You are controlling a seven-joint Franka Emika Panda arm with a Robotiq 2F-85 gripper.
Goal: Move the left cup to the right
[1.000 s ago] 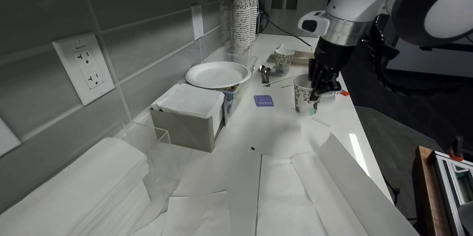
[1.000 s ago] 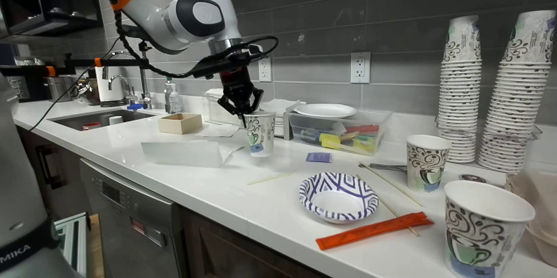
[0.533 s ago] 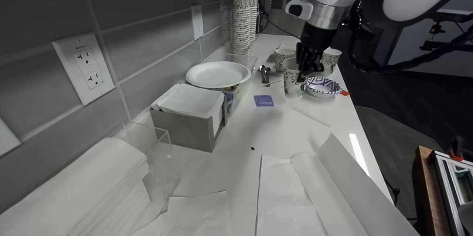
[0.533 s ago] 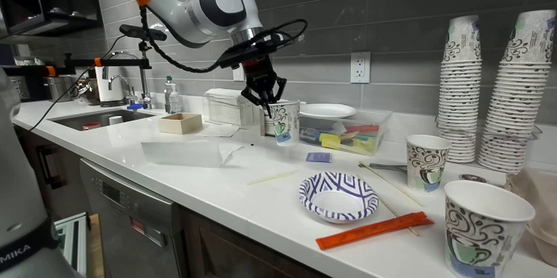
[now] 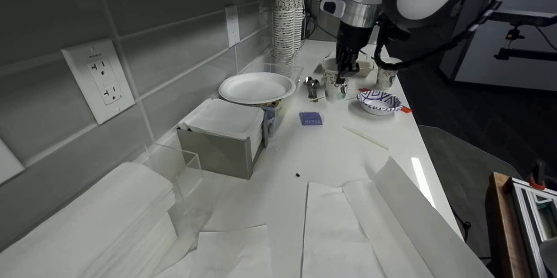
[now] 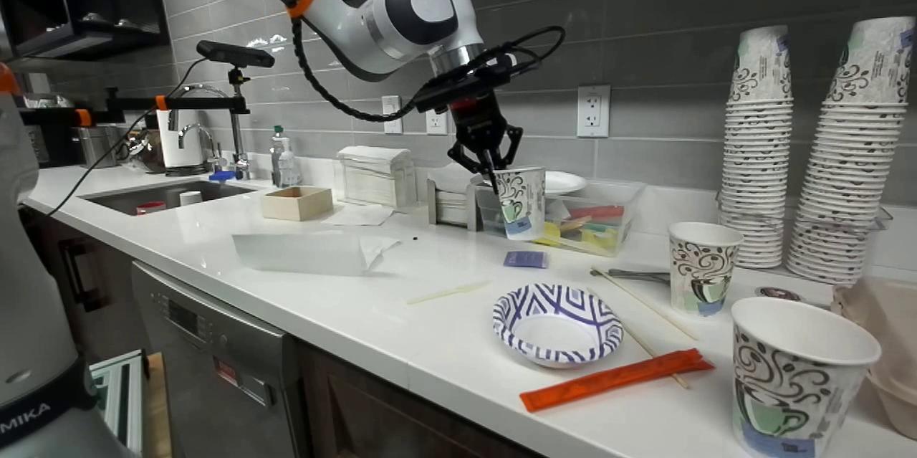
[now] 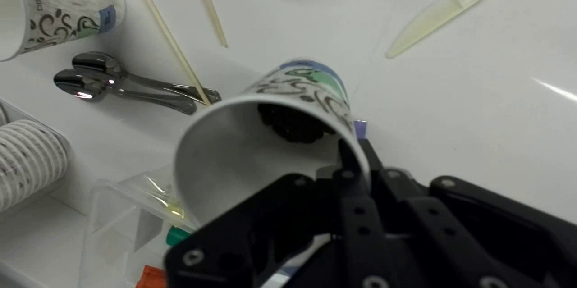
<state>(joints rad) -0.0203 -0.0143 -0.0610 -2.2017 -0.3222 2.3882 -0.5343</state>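
The left cup (image 6: 522, 203) is a white tapered paper cup with dark scrolls and a blue band. My gripper (image 6: 494, 175) is shut on its rim, one finger inside and one outside. The cup hangs a little tilted above the counter, in front of the clear bin. In an exterior view the gripper (image 5: 343, 73) and the cup (image 5: 334, 88) cover most of a standing cup behind them. In the wrist view the fingers (image 7: 356, 153) pinch the wall of the cup (image 7: 225, 153); dark stuff lies at its bottom.
Two similar cups stand further along, one (image 6: 706, 268) near the spoons, one (image 6: 799, 379) by a carton. A patterned bowl (image 6: 557, 336), an orange packet (image 6: 616, 379), sticks and a purple packet (image 6: 525, 259) lie around. Tall cup stacks (image 6: 759, 171) and a white plate (image 5: 256, 88) line the wall.
The arm has carried the held cup along the counter, away from the sink side toward the standing cups and cup stacks. The cup has risen and tilted slightly.
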